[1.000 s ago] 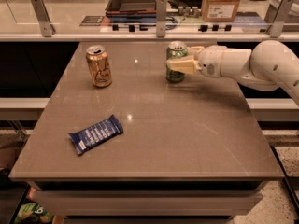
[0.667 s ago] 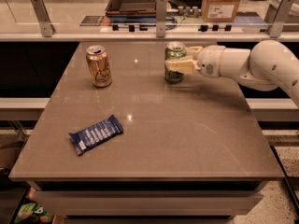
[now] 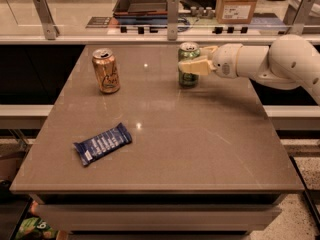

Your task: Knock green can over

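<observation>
cream jaws at green can (image 3: 188,79) | orange-gold can (image 3: 106,73) | blue wrapper (image 3: 102,144) | grey-brown table (image 3: 210,149)

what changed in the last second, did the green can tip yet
The arm rose slightly. The gripper stays at the green can, which still stands upright, not tipped. The orange-gold can and the blue wrapper are where they were.

Smooth, semi-gloss grey-brown table (image 3: 200,149), stone-like, catching small highlights. Green can (image 3: 189,53) of thin metal, bare silvery rim, soft satin sheen down the side. Orange-gold can (image 3: 106,71) likewise metal, but glossier and printed. Blue snack wrapper (image 3: 102,143) in shiny, crinkled plastic film. Gripper (image 3: 190,64) against the green can at the table's back, just right of centre, matt tan at the tip; behind it the arm (image 3: 280,61), a smooth cream plastic-looking shell, faintly glossy.
</observation>
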Robot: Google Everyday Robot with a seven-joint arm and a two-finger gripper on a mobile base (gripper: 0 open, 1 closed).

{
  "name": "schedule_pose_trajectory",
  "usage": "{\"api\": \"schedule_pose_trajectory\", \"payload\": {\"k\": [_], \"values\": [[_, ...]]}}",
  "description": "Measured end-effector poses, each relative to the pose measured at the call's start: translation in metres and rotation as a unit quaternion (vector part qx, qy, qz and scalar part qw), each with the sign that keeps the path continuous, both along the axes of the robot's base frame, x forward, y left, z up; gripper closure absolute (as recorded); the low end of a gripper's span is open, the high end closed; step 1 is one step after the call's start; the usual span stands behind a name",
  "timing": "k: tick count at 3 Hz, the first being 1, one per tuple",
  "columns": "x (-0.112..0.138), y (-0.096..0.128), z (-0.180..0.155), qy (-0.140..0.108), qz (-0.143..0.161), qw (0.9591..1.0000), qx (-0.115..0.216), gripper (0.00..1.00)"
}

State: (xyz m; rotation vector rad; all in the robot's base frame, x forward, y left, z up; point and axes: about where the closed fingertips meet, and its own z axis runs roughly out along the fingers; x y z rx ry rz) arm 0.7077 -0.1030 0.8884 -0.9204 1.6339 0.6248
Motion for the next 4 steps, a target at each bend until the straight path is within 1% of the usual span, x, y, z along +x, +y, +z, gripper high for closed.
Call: {"api": "schedule_pose_trajectory", "payload": {"k": [1, 2, 3, 4], "values": [[0.008, -0.015, 0.012, 0.019, -0.012, 0.9992, -0.032, 1.0], [0.011, -0.032, 0.017, 0.039, -0.03, 0.9963, -0.07, 1.0], [0.004, -0.044, 0.014, 0.06, -0.05, 0.9889, -0.127, 1.0], [-0.004, -0.054, 0.01, 0.073, -0.07, 0.9785, -0.179, 1.0]]}}
